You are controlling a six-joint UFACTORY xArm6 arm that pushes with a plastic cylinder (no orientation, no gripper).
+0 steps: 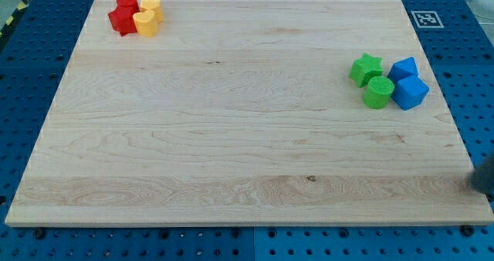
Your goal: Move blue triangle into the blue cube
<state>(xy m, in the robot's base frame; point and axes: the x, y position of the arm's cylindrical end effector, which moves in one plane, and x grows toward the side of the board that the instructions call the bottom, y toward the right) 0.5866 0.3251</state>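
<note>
Blurred at the view's lower right, my tip could not be made out; blue triangle already touched blue cube.

Red and yellow blocks top left; green star, green cylinder right.

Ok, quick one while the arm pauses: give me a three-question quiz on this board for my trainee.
1. True or false: the blue triangle and the blue cube already sit close together at the view's right.
2. Which block lies nearest the blue cube on its left side? A) red star B) green cylinder C) yellow cylinder
3. Fill in: the red blocks and yellow blocks cluster at the view's top ____ corner of the board.

Key: 1 true; 2 B; 3 left. My tip itself is not visible; only a dark blur shows at the right edge.
</note>
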